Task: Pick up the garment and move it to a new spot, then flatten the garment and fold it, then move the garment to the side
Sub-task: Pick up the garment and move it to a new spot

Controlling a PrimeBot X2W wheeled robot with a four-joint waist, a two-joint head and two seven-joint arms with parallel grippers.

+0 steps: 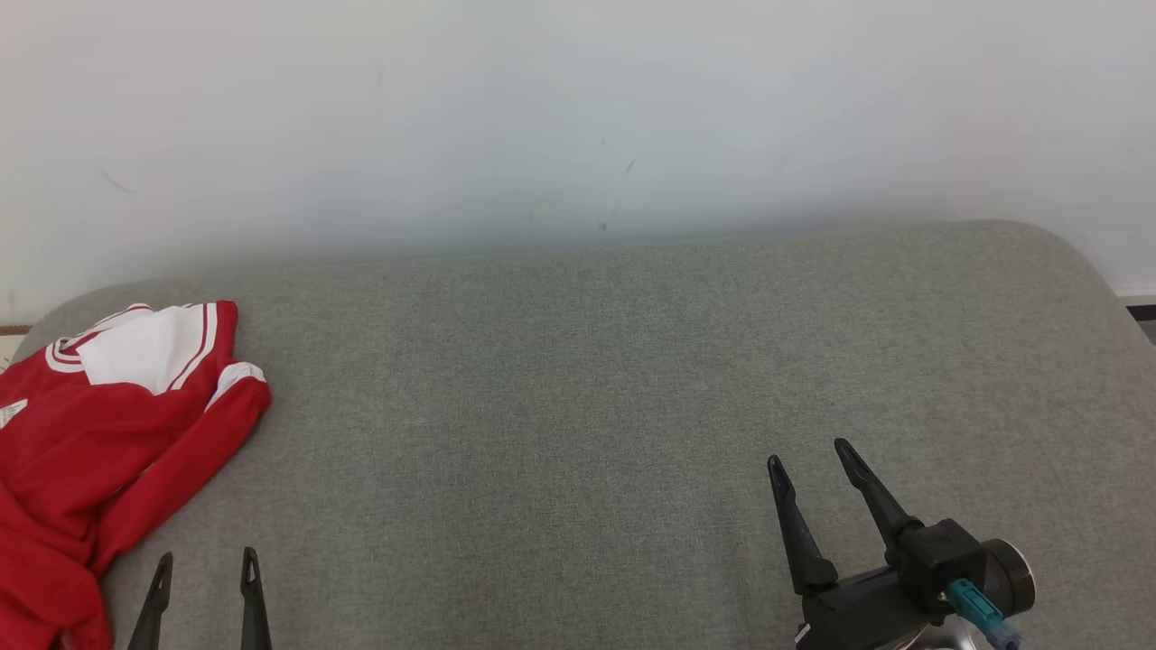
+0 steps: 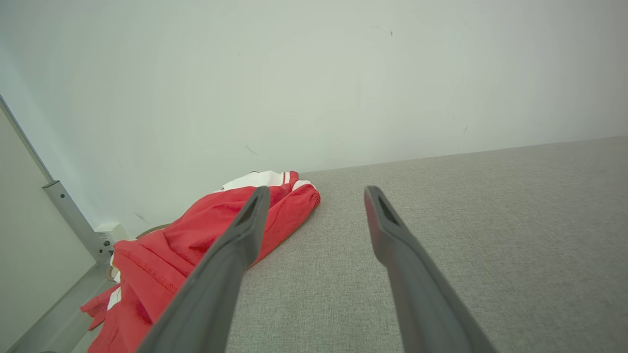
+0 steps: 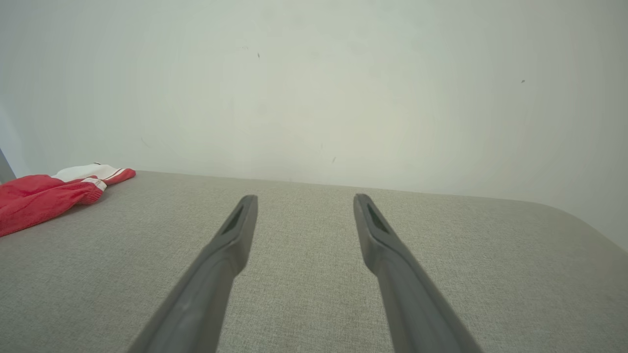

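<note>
A red garment [image 1: 99,442] with white panels and stripes lies crumpled at the left edge of the grey fabric surface [image 1: 578,397], part of it hanging over that edge. In the left wrist view the garment [image 2: 167,250] sits ahead and left of my fingers. My left gripper [image 1: 206,564] is open at the lower left, just right of the cloth and holding nothing. My right gripper [image 1: 808,456] stands open over bare fabric at the lower right, far from the garment [image 3: 44,196]. The left gripper [image 2: 316,193] and right gripper [image 3: 304,198] both show spread fingers.
A pale wall [image 1: 578,117] rises directly behind the grey surface. The surface has rounded far corners, one at the right [image 1: 1075,262]. In the left wrist view a metal post [image 2: 73,215] and a light panel stand beyond the left edge.
</note>
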